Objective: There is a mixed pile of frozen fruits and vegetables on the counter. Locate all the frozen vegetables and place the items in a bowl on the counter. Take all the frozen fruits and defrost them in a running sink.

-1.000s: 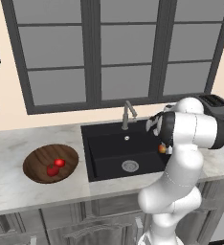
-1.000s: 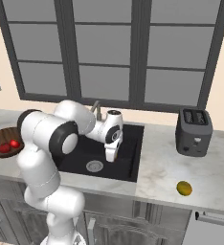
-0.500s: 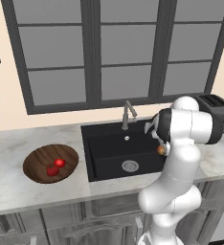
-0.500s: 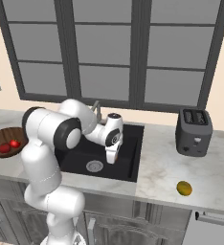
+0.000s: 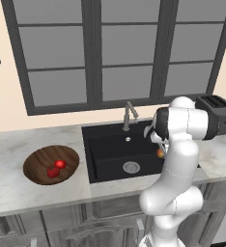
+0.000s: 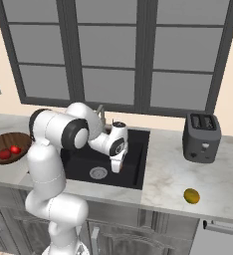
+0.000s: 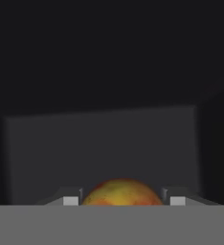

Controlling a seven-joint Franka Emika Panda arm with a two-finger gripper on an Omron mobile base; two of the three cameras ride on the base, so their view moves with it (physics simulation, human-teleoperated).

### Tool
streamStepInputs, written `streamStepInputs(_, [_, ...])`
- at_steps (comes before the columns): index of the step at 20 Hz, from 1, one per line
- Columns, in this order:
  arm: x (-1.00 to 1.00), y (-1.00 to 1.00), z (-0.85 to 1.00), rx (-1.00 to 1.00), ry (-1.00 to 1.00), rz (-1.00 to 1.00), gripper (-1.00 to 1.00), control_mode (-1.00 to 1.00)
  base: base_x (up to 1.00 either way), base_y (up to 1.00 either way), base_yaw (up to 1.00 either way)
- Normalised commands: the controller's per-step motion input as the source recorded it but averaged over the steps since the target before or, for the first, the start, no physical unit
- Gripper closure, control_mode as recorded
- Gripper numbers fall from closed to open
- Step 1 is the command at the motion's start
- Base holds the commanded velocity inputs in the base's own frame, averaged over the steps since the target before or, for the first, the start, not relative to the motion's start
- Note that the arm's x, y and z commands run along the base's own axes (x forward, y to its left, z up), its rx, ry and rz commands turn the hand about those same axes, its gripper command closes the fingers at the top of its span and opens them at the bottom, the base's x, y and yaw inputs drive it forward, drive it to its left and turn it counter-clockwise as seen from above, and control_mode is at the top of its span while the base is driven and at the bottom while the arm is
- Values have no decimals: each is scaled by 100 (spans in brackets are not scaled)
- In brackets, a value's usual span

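Orange fruit (image 7: 122,192) clamped between the tips of the tool (image 7: 123,200), poised over the right half of the black sink (image 5: 110,149), basin floor directly beneath. Drain (image 5: 131,167) down and to the left of the ball, faucet (image 5: 129,115) behind it, no water visible. Likely next: straight down, then release. Red vegetables (image 5: 56,167) already in the wooden bowl (image 5: 40,159). Yellow-green fruit (image 6: 191,195) well apart on the tabletop (image 6: 213,184), right of the sink.

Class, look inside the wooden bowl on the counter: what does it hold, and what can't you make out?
The bowl holds two small red pieces lying close together on its wooden floor. Nothing else shows inside. The near rim hides a strip of the bowl's floor, so that part cannot be checked.
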Motion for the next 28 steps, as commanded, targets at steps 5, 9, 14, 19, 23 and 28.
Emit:
streamStepInputs(5, [14,0,-17,0,-1,0,100,-100,0,0,0])
streamStepInputs(9, [15,0,-17,0,-1,1,100,-100,0,0,0])
streamStepInputs(14, [12,0,-18,0,0,1,100,-100,0,0,0])
streamStepInputs(19, [11,0,-17,0,-1,1,100,-100,0,0,0])
streamStepInputs(23, [9,0,-16,0,-1,1,100,-100,0,0,0])
streamStepInputs(28, [11,0,-13,0,-2,1,100,-100,0,0,0])
